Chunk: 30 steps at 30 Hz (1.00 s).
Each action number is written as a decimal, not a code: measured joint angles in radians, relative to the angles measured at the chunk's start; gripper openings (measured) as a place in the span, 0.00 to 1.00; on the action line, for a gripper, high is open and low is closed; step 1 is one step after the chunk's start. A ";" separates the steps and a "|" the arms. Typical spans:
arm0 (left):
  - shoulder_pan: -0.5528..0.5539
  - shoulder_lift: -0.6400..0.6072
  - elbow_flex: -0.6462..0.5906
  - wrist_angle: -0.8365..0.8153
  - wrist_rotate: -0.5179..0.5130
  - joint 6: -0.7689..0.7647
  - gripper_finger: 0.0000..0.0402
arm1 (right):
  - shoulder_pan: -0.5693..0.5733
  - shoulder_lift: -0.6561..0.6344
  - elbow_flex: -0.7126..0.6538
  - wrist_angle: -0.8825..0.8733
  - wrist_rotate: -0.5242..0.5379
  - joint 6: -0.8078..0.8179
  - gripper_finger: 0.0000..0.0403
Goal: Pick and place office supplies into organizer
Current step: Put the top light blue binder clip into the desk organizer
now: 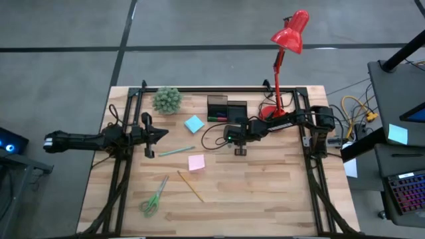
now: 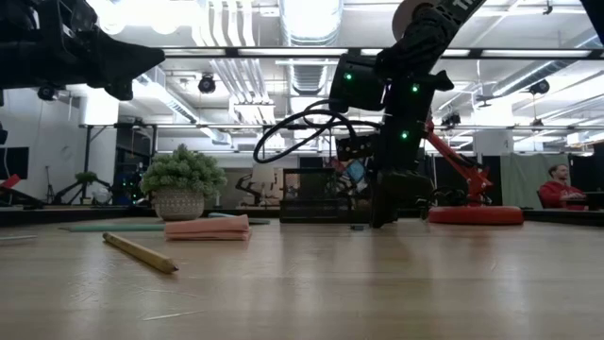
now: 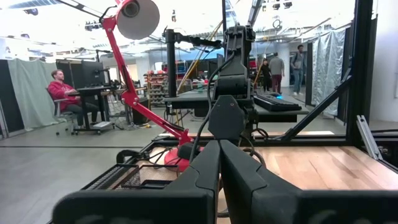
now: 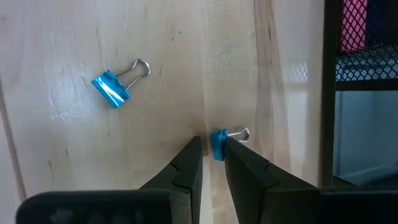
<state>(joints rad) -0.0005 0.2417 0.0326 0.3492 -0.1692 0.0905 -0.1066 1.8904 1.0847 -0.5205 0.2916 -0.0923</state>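
Observation:
The black mesh organizer (image 1: pixel 226 109) stands at the table's far middle, and its corner (image 4: pixel 367 68) shows in the right wrist view. My right gripper (image 1: pixel 239 147) (image 4: pixel 214 149) points down at the table just in front of it, closing on a small blue binder clip (image 4: pixel 217 144). A second blue clip (image 4: pixel 112 89) lies flat nearby. A light-blue sticky pad (image 1: pixel 194 124), pink pad (image 1: pixel 196 162), teal pen (image 1: pixel 176 151), yellow pencil (image 1: pixel 190 186) and green scissors (image 1: pixel 155 197) lie on the wood. My left gripper (image 1: pixel 158 133) (image 3: pixel 219 152) hovers shut at the left. My right gripper has the clip's blue body (image 4: pixel 217 152) between its two fingertips, coming from above and pointing down. The clip's wire handle (image 4: pixel 239 133) sticks out past one finger. The clip sits on the tabletop, and I cannot tell whether it is lifted.
A small potted plant (image 1: pixel 167 99) stands at the far left beside the organizer. A red desk lamp (image 1: pixel 285 40) rises at the far right, its base (image 2: pixel 475 215) close behind my right arm. Bare wood lies along the near right of the table.

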 joint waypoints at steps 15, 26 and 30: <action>0.000 0.000 0.000 0.000 0.000 0.000 0.00 | 0.001 0.001 0.000 0.003 0.005 0.012 0.04; 0.000 0.000 0.000 0.000 0.000 0.000 0.00 | 0.000 -0.003 0.000 -0.004 0.000 0.012 0.02; 0.000 0.000 0.000 0.000 0.000 0.000 0.00 | 0.000 -0.019 -0.001 -0.015 -0.004 0.012 0.02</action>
<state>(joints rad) -0.0003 0.2417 0.0326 0.3496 -0.1691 0.0905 -0.1066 1.8715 1.0842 -0.5355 0.2874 -0.0799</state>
